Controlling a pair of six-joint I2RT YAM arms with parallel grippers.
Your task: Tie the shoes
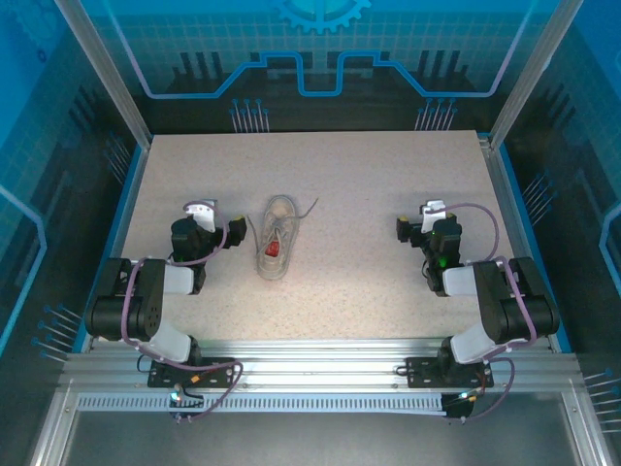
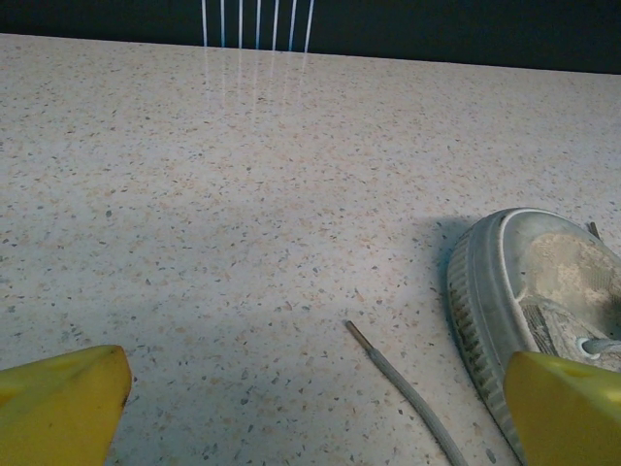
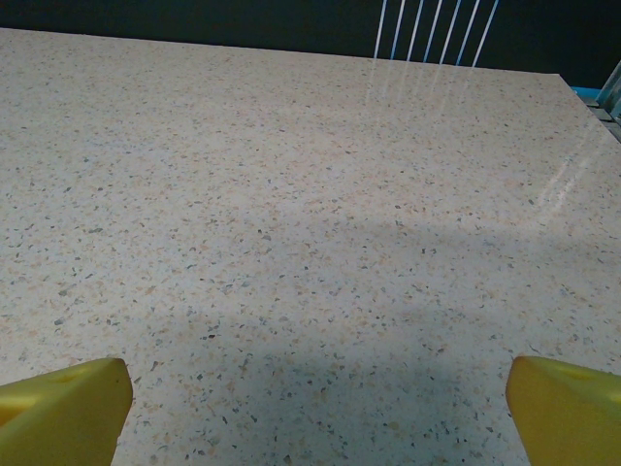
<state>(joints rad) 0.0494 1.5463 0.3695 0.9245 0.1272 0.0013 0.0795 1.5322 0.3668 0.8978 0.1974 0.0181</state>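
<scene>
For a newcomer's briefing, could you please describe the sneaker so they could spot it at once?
On the speckled table, look left of centre, beside the left hand. The sneaker lies there: whitish-grey, with loose laces and a red patch inside.

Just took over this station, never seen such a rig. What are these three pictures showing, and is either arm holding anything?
The overhead picture shows two robot arms bolted at the near edge of a table. The left gripper and right gripper are open and empty. One whitish sneaker lies between them, nearer the left arm, laces untied. The other pictures come from wrist cameras; the yellow shapes are fingers. The left one sees the sneaker's toe and a loose lace end.
</scene>
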